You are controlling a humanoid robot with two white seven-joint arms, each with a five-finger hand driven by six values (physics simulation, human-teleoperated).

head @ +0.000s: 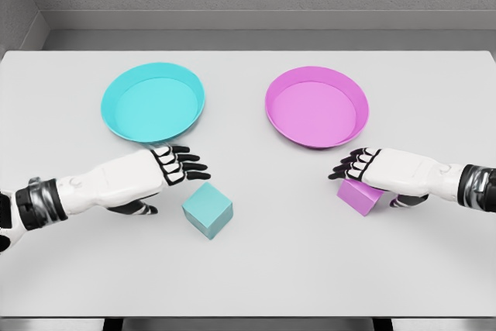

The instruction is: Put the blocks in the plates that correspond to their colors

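Both hands flat over table, fingers spread, gripping nothing
Left hand (159,170): cyan block (208,210) just below its fingertips; right hand (380,170) hides pink block's (361,196) top; plates (153,102) beyond fingertips

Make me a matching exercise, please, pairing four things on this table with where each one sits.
Things:
1. cyan plate
2. pink plate
3. cyan block
4. pink block

Places:
A. partly under the right robot hand
B. far right of the table
C. just right of the left robot hand, apart from it
D. far left of the table

Pairs: 1-D, 2-B, 3-C, 4-A
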